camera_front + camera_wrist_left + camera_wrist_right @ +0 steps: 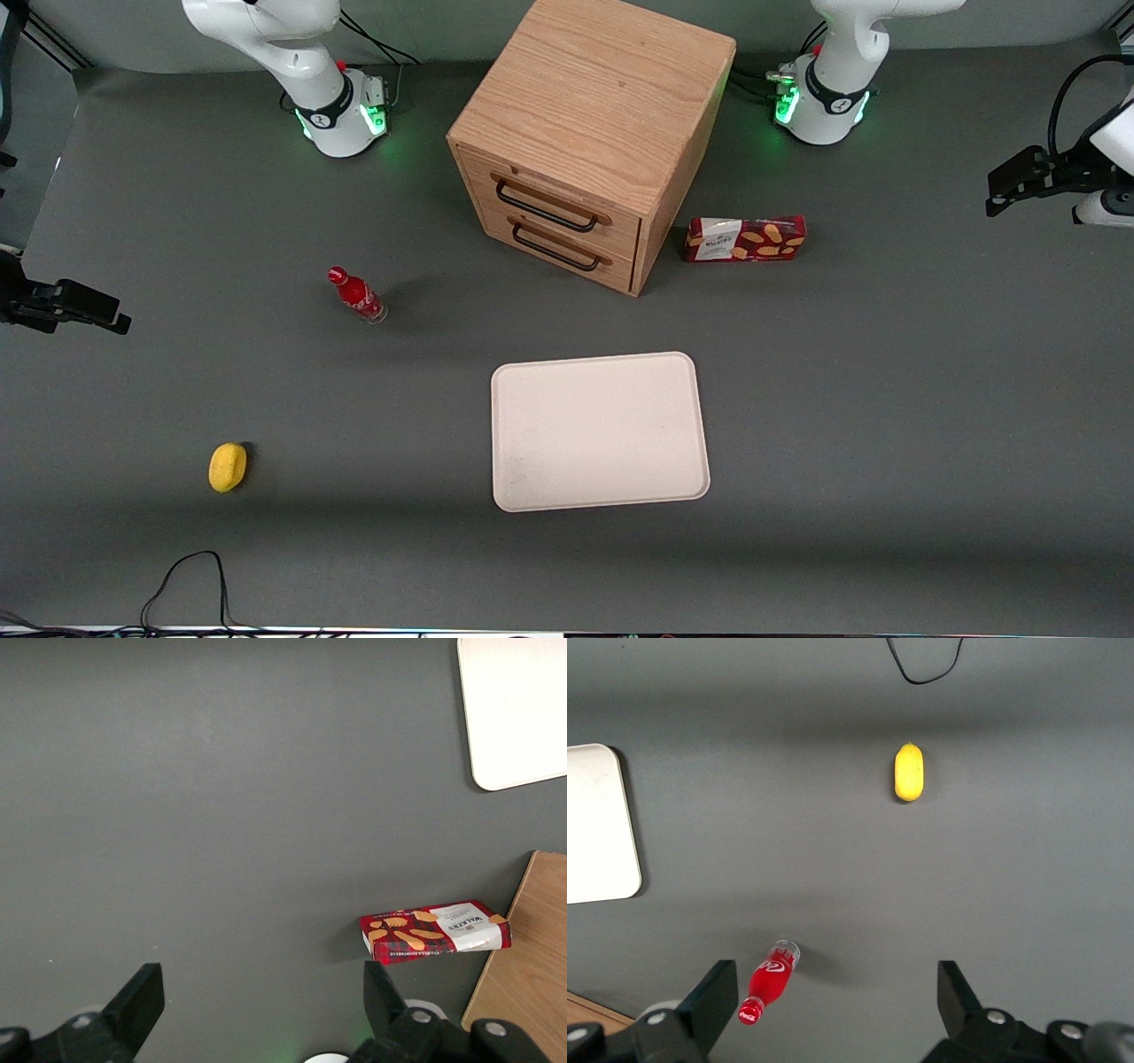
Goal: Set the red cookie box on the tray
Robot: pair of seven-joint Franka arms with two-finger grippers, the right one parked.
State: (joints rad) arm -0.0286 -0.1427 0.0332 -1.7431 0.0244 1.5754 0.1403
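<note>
— Closest to the front camera is a loose black cable [190, 576] on the table [886, 425], then the tray [599, 431]. Why does the tray sit flat and bare out in the open?

— Likely so a box can be lowered straight down onto it with nothing in the way. It is far bigger than the red cookie box [745, 238], so aim need not be fine.

— And where is that box?

— On the table just beside the wooden drawer cabinet [589, 142], farther from the front camera than the tray and well apart from it. It seems to lie flat, its printed face up, open to a grasp from above.

— The gripper?

— The gripper [1019, 182] hangs above the working arm's end of the table, away from the box. In the wrist view its fingers [137, 997] are spread wide with nothing between them, and the box [435, 931] shows below, untouched.

— So nothing is done yet?

— I judge not; reaching the box comes first. The red bottle [357, 295] and the yellow lemon-like thing [228, 466] lie toward the parked arm's end, clear of that path.
</note>
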